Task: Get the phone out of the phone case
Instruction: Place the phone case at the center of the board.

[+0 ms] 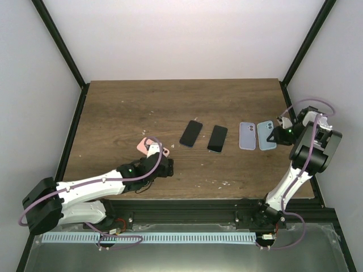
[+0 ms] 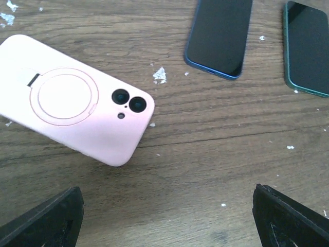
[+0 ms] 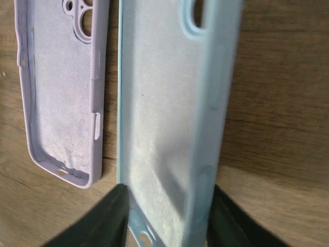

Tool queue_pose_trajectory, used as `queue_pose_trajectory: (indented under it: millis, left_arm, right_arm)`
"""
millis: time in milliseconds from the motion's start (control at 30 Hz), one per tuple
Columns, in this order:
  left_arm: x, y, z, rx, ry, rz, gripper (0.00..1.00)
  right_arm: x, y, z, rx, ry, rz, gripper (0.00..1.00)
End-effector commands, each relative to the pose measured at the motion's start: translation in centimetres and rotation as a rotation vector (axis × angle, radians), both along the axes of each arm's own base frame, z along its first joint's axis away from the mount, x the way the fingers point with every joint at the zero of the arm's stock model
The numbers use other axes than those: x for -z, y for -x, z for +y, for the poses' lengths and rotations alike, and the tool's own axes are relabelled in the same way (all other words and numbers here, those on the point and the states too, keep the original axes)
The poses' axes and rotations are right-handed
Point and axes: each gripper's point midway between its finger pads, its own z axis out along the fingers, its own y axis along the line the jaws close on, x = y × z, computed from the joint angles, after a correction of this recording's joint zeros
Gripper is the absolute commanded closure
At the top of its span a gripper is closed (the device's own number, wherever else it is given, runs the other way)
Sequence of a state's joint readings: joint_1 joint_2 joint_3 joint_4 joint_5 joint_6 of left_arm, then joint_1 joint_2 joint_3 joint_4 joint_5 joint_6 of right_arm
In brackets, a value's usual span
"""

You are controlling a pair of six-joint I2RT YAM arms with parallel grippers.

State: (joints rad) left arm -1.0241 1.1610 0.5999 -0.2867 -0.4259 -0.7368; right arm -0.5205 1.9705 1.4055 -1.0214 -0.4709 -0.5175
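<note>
Left side: I am holding my left gripper (image 2: 167,198) spread wide, jaws well apart, nothing between them but bare wood. The black fingertips (image 2: 51,218) are showing in the two near corners of my wrist view.

The pink phone case (image 2: 77,113) is lying flat on the wooden table (image 1: 125,107), back side up, just beyond my fingers and off to the left of the gap, not touching either one. A round ring stand (image 2: 62,96) is sitting flush on its back. Two camera lenses (image 2: 129,101) are filling the cutout, so the phone is sitting inside the case. A white fleck (image 2: 160,75) is lying just beyond that corner.

Farther out and to the right, a blue-edged phone (image 2: 218,36) and a green-edged phone (image 2: 308,49) are lying screen up, side by side, apart from each other.

Right side: my right gripper (image 3: 168,190) is straddling the near end of an empty light blue case (image 3: 164,103), one finger close against each long wall. The case is lying open side up, seemingly tilted, and showing blurred. I cannot tell whether I am squeezing it or only flanking it. An empty lilac case (image 3: 59,87) is lying open side up just left of it.

From overhead, both cases are lying at the right end of the table.
</note>
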Motion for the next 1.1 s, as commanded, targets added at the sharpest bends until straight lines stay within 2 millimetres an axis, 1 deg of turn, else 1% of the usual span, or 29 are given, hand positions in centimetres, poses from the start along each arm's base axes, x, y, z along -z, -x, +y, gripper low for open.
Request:
queue_pose_trajectory:
  millis: [0,33,67,133,200,267,367,433,500,533,600,667,700,767,800,833,900,967,1000,1067]
  left_arm:
    - [-0.6,-0.5,1.0,-0.08,0.011,-0.006,0.09]
    - [-0.7,-0.5,0.9,-0.077,0.014,-0.006,0.09]
    - [-0.8,-0.5,0.8,-0.077,0.018,-0.006,0.09]
    - [-0.9,-0.4,0.9,-0.073,0.015,-0.001,0.09]
    - [-1.3,-0.2,1.3,-0.078,0.015,0.002,0.09]
    - [-2.0,-0.1,1.7,-0.082,0.016,-0.003,0.09]
    - [-3.6,0.0,2.8,-0.097,0.006,-0.042,0.07]
    - [-4.9,-0.1,3.8,-0.106,-0.005,-0.076,0.04]
    - [-6.1,-0.1,4.7,-0.104,-0.013,-0.107,0.0]
    - [-6.7,-0.2,5.1,-0.098,-0.014,-0.118,0.0]
    - [-7.8,-0.6,6.3,-0.093,-0.007,-0.13,0.0]
    - [-8.4,-1.2,7.9,-0.106,0.001,-0.13,0.0]
    - [-8.6,-1.9,9.4,-0.145,0.006,-0.125,0.0]
    - [-8.4,-2.5,11.3,-0.198,0.035,-0.1,0.0]
    - [-8.3,-2.7,11.7,-0.212,0.067,-0.086,0.0]
    - [-8.2,-2.9,11.6,-0.208,0.099,-0.079,0.0]
    - [-7.7,-3.3,11.8,-0.226,0.134,-0.073,0.01]
    - [-7.6,-3.2,12.0,-0.24,0.161,-0.042,0.02]
    - [-8.0,-3.0,11.8,-0.23,0.169,-0.023,0.03]
    - [-9.7,-2.8,12.0,-0.225,0.174,-0.046,0.03]
  right_arm:
    - [-0.7,-0.8,-1.1,0.023,0.024,-0.045,0.51]
    - [-0.9,-0.8,-1.4,0.025,0.036,-0.054,0.46]
    - [-0.9,-0.7,-1.7,0.031,0.047,-0.059,0.44]
    - [-1.6,-0.5,-2.3,0.052,0.067,-0.079,0.42]
    - [-2.3,-0.3,-2.4,0.06,0.089,-0.103,0.41]
    - [-3.2,-0.1,-2.4,0.065,0.115,-0.138,0.37]
    - [-5.0,0.0,-1.5,0.054,0.108,-0.201,0.36]
    - [-6.3,-0.2,-0.1,0.019,0.083,-0.259,0.37]
    - [-7.6,-0.3,2.1,-0.047,0.083,-0.319,0.38]
    - [-8.1,-0.2,3.5,-0.088,0.089,-0.346,0.38]
    - [-9.8,-0.4,6.7,-0.181,0.1,-0.419,0.38]
    - [-11.5,-0.6,10.3,-0.272,0.13,-0.483,0.38]
    - [-12.3,-0.7,12.3,-0.319,0.139,-0.51,0.38]
    - [-13.8,-0.7,16.4,-0.415,0.136,-0.556,0.38]
    - [-14.4,-0.6,19.0,-0.475,0.124,-0.576,0.37]
    - [-14.8,-0.6,21.0,-0.514,0.111,-0.591,0.37]
    - [-15.1,-0.4,24.6,-0.594,0.084,-0.611,0.38]
    - [-14.5,-0.2,27.9,-0.653,0.079,-0.601,0.38]
    - [-14.0,0.1,29.7,-0.691,0.08,-0.588,0.38]
    - [-12.3,0.7,32.9,-0.759,0.085,-0.546,0.38]
